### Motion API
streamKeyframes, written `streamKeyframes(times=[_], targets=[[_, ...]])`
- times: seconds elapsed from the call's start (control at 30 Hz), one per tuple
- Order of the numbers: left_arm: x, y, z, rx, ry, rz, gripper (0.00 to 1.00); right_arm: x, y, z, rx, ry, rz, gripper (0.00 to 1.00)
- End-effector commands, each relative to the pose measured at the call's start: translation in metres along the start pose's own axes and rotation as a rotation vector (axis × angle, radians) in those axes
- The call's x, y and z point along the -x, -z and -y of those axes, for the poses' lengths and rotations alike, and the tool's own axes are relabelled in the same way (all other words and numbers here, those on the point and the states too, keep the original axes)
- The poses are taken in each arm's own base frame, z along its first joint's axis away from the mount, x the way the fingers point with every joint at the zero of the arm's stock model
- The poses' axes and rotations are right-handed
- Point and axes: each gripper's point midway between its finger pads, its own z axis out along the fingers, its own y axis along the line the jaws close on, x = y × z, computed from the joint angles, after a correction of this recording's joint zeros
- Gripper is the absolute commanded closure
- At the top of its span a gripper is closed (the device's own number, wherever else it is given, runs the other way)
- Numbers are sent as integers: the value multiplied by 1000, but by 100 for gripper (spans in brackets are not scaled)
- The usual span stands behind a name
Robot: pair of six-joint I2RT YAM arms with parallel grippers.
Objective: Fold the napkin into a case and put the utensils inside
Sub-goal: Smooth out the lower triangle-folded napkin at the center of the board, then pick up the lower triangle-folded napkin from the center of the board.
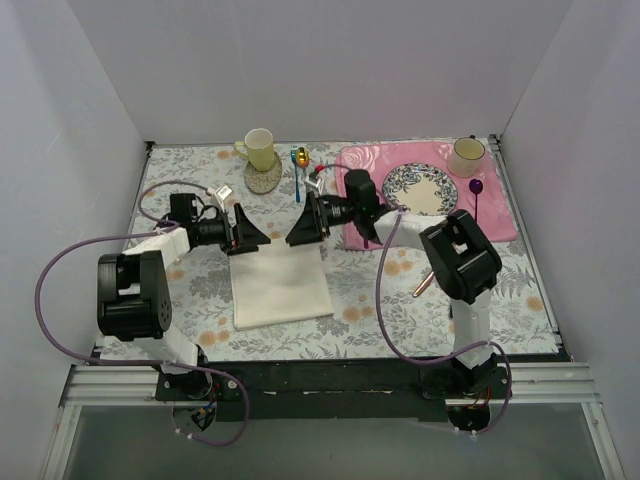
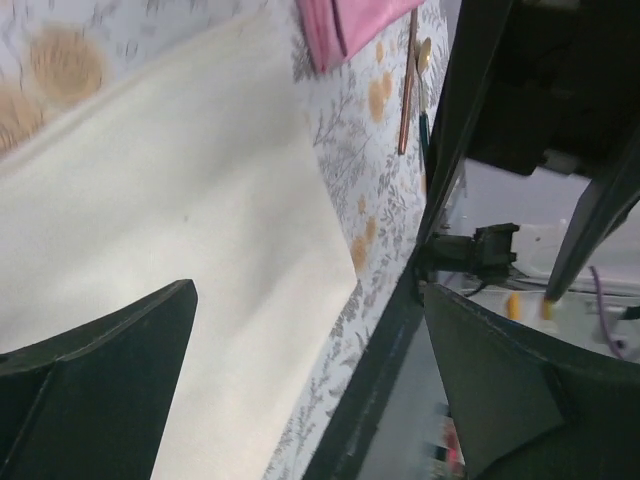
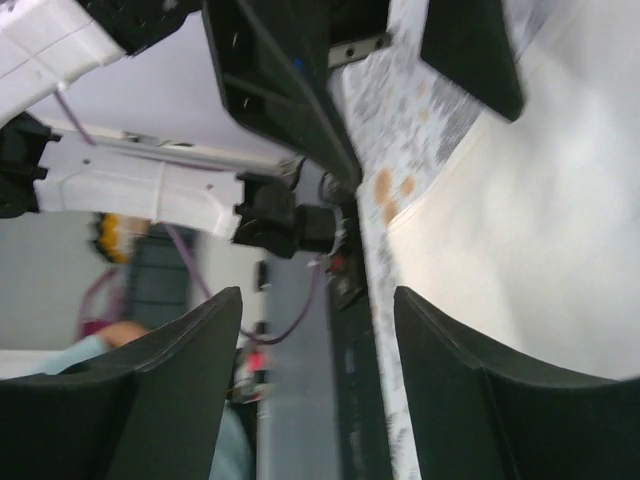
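The cream-white napkin (image 1: 280, 287) lies flat as a folded rectangle on the floral tablecloth. My left gripper (image 1: 250, 236) is open over its far left corner and my right gripper (image 1: 305, 224) is open over its far right corner. In the left wrist view the gripper (image 2: 310, 290) hangs over the napkin (image 2: 200, 210) with nothing between the jaws. The copper knife (image 2: 405, 95) and the teal-handled spoon (image 2: 424, 115) lie to the right. The right wrist view shows that gripper (image 3: 318, 295) open beside the napkin (image 3: 540, 200). From above, the knife tip (image 1: 421, 285) shows under the right arm and the spoon is hidden.
A yellow mug (image 1: 260, 148) stands on a round coaster (image 1: 263, 179) at the back. A blue-handled spoon (image 1: 298, 176) lies beside them. The pink placemat (image 1: 500, 215) at the back right holds a patterned plate (image 1: 418, 190), a cup (image 1: 466, 155) and a purple spoon (image 1: 477, 196).
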Motion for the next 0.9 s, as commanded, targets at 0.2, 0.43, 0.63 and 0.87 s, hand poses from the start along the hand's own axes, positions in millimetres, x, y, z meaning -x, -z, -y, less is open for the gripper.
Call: streamKeyframes(times=[0.2, 0.43, 0.63, 0.87], targets=[[33, 17, 21, 157, -538, 28, 2, 86, 73, 84, -511, 320, 65, 41], [-21, -11, -1, 246, -678, -188, 26, 92, 69, 117, -511, 283, 56, 37], [-38, -21, -28, 313, -708, -293, 50, 83, 66, 139, -513, 205, 59, 19], [-39, -25, -45, 350, -718, -331, 50, 57, 61, 150, -453, 86, 30, 27]])
